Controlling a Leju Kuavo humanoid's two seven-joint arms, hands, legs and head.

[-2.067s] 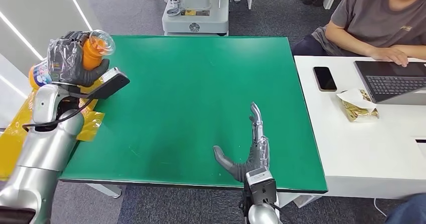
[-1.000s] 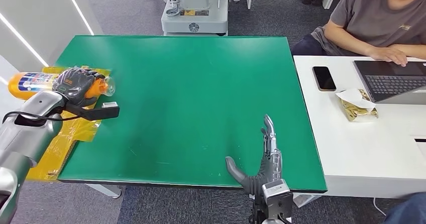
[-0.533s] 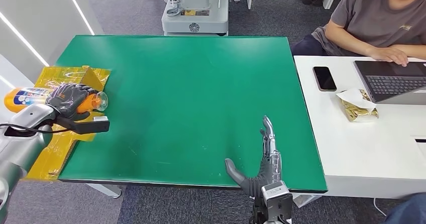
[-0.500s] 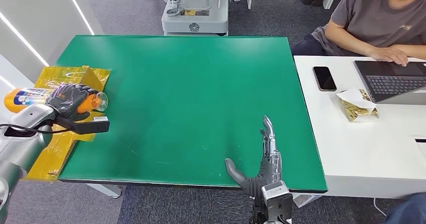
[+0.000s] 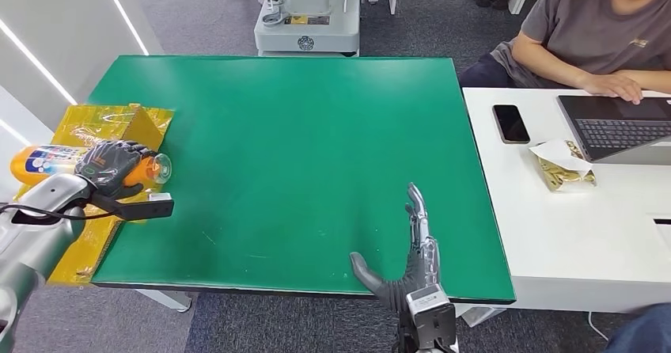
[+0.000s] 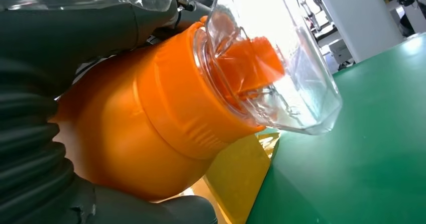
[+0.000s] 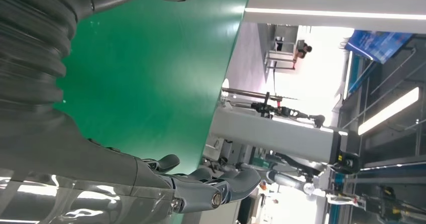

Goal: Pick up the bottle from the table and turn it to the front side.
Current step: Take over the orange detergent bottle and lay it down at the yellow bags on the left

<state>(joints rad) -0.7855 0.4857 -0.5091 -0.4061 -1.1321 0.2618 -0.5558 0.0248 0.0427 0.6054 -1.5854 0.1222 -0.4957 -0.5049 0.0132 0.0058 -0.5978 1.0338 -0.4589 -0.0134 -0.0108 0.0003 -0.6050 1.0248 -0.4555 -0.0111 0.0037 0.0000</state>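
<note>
one bottle, one phone, one laptop

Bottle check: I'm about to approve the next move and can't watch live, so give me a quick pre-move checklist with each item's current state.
1. Left hand grips the bottle: ok.
2. Clear cap seated over the orange nozzle: ok.
3. Bottle lying sideways, cap toward the green table: ok.
4. Front label facing the camera: cannot tell; part of a label shows past the hand.
5. Right hand open, holding nothing, at the near table edge: ok.
6. Yellow-taped cardboard beneath the bottle, could snag: not ok.
</note>
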